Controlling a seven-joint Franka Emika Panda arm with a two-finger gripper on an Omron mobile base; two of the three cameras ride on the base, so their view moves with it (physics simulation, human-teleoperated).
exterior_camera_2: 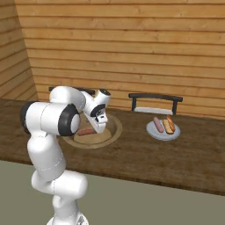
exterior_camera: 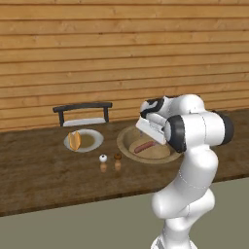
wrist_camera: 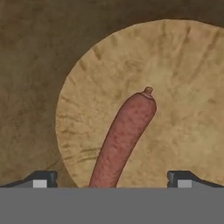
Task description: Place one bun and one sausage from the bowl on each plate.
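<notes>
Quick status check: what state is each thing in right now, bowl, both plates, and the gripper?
Bowl: holds one sausage, no bun visible.
Left plate: holds one bun, no sausage.
Right plate: holds a sausage and a bun side by side.
Gripper: open, over the bowl, fingers either side of the sausage's near end.

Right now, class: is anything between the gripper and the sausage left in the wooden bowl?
Nothing visible. The open gripper hangs over the bowl, and the sausage lies alone on the bowl's floor between the fingertips.
</notes>
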